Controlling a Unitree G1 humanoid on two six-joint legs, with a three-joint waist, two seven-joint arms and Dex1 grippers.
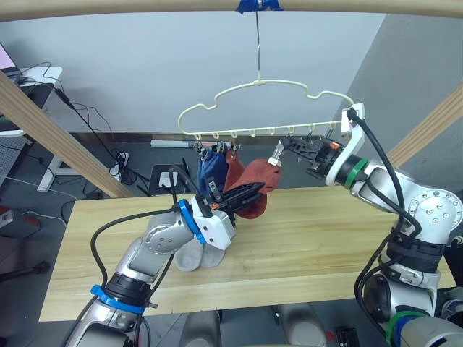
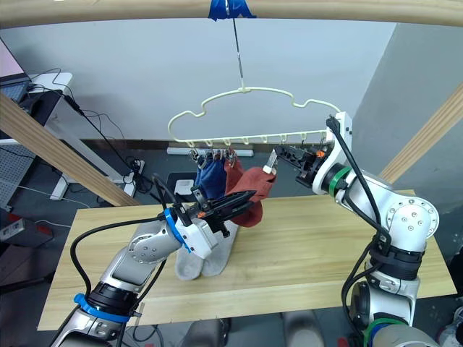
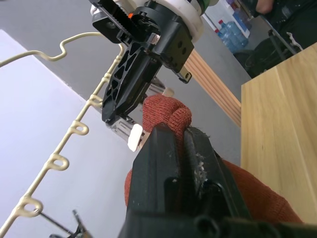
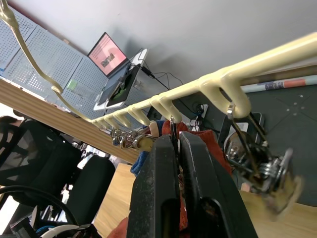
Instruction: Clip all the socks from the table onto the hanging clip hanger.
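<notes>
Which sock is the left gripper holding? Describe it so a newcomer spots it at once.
Start at the clip hanger hanging over the table. Below its bar, the left gripper pinches a rust red sock in mid-air. Its neighbours are a blue sock clipped up and grey socks lying on the table.

The left arm reaches up and forward from the near edge of the table, forearm slanting toward the middle, and its left gripper is clamped on a rust red sock held above the tabletop. The right arm bends at the elbow over the table's right end, its wrist turned inward; the right gripper points left, fingers pressed together on a metal clip.
</notes>
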